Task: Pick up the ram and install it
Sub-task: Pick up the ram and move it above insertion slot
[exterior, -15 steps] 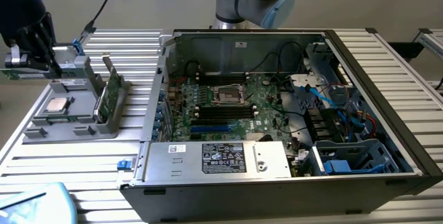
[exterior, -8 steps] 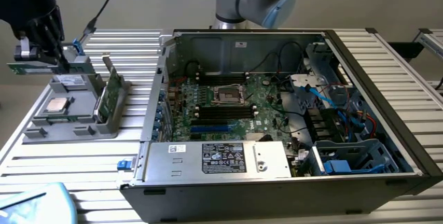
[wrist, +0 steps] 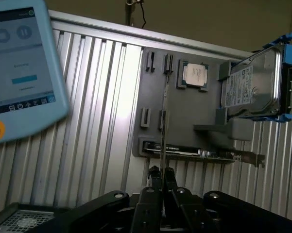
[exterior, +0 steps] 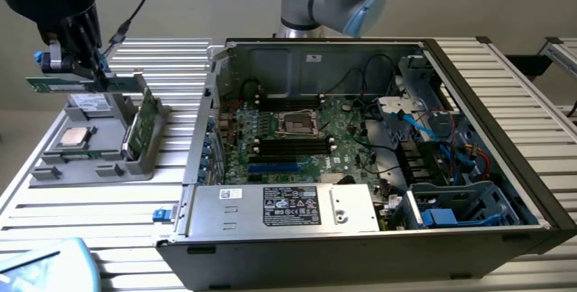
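Ok so starting at the exterior view's left: the gripper (exterior: 77, 69) is pinched narrow on the ram (exterior: 45, 85), grabbing it abt mid-length w/ the stick level and green ends poking out both sides, prob so it's balanced and won't swing. It hangs well above the grey parts tray (exterior: 90, 172) and looks clear of the slots afaict. In the wrist view the ram (wrist: 164, 111) is edge-on, just a thin line running out from between the fingers (wrist: 150, 199). Makes sense, since the pads squeeze the flat faces, not the edge w/ the contacts. The tray keeps the other bits in their own pockets so nothing slides: the silver cpu (exterior: 74, 137) lying flat, an expansion card (exterior: 142, 122) stood on edge, and in the wrist view a hard drive (wrist: 252, 85) w/ blue rails propped up. Further to the exterior view's right is the open pc case (exterior: 361, 258) lying on its side, so the motherboard (exterior: 311, 136) faces up and the black ram slots (exterior: 290, 147) are reachable from above. The ram is well apart from those slots, so imo pick is done, install isn't.
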